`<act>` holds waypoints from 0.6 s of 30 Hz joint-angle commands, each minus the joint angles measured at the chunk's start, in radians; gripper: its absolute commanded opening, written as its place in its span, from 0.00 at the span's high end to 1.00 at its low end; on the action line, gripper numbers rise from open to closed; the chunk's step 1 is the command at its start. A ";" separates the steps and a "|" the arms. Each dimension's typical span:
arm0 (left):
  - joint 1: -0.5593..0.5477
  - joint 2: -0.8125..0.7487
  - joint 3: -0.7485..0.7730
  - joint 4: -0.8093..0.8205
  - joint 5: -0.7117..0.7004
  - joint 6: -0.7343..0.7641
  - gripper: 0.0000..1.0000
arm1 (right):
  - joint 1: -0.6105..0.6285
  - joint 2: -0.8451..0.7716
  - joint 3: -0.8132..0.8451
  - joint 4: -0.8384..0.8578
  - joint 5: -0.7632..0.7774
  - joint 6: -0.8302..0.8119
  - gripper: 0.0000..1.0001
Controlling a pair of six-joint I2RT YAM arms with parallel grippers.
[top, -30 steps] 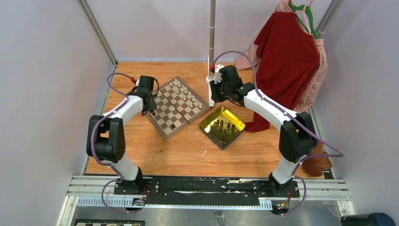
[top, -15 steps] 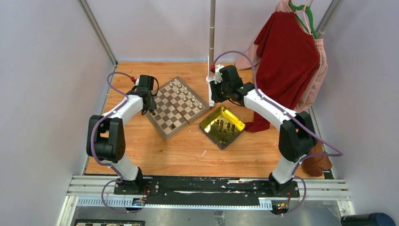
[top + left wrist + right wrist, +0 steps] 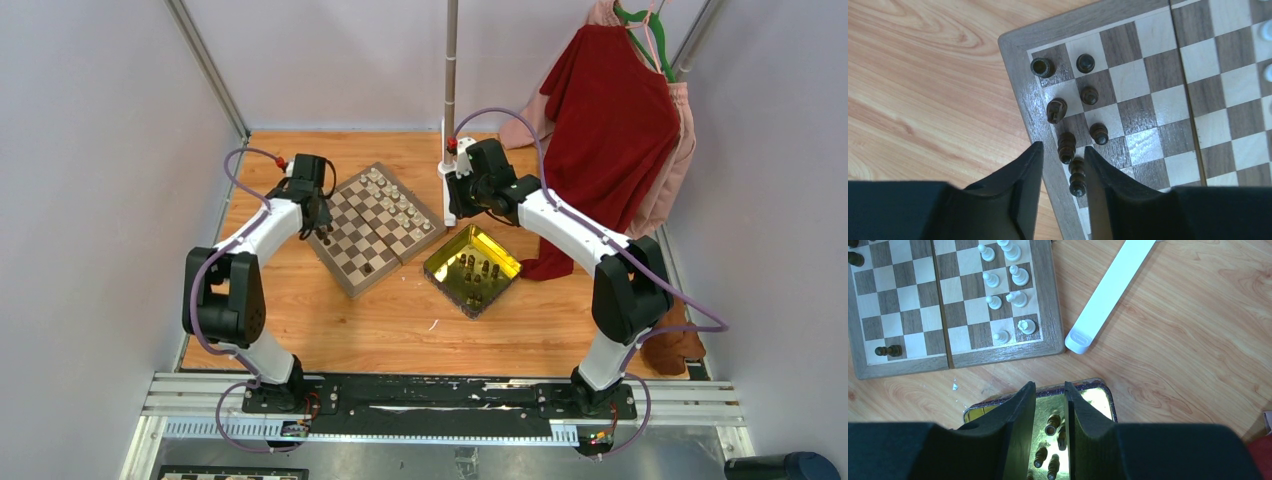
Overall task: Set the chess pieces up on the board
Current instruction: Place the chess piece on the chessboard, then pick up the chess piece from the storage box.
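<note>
1. Top external view.
   - Flat square wooden chessboard with light and dark brown checkered squares (image 3: 375,240): set cornerwise at centre-left of the frame, on the wooden table (image 3: 400,330).
   - Cream-white turned chess pieces (image 3: 396,196): ranked along the board's upper-right edge.
   - Shiny yellow square tray (image 3: 448,290): just right of the board, holding dark brown turned chess pieces (image 3: 478,270).
   - Left gripper (image 3: 322,237): over the board's left corner.
   - Right gripper (image 3: 456,208): by the tray's upper corner.
   - Finger gaps are too small to read in this view.

2. Left wrist view.
   - Left gripper (image 3: 1061,152): lower centre, fingers moderately apart, nothing visibly clamped.
   - Two dark pieces show in the gap, one at the fingertips (image 3: 1066,147) and one lower (image 3: 1077,177).
   - Five more stand on the corner squares above, among them a rook-like piece (image 3: 1042,66).
   - Judgement: the dark side is being filled along this edge. The next move calls for a straight lift that does not clip the two nearest pieces.

3. Right wrist view.
   - Right gripper (image 3: 1049,386): lower centre, fingers close together with a narrow empty gap.
   - Tray rim (image 3: 1095,384): directly beneath the gripper, with dark pieces (image 3: 1052,422) inside.
   - Board: upper left, carrying the cream-white pieces (image 3: 1008,290) in two rows.
   - One lone dark piece (image 3: 888,350): lower-left squares; whether upright or lying cannot be told.
   - White plastic bar (image 3: 1110,290): upper right.
   - Judgement: this arm's next pick needs a wider gap, then a descent onto a single tray piece.
</note>
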 commanded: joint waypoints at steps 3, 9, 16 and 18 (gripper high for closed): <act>0.012 -0.115 0.055 -0.010 0.006 -0.009 0.46 | -0.014 -0.007 0.006 -0.006 0.008 -0.001 0.68; 0.005 -0.236 0.046 0.003 0.110 0.011 0.32 | -0.011 -0.023 0.014 -0.024 0.026 0.001 0.68; -0.195 -0.300 0.059 -0.013 0.165 0.115 0.26 | 0.008 -0.063 0.010 -0.097 0.067 0.001 0.68; -0.264 -0.302 0.064 -0.019 0.170 0.123 0.26 | 0.015 -0.091 -0.003 -0.123 0.079 0.002 0.68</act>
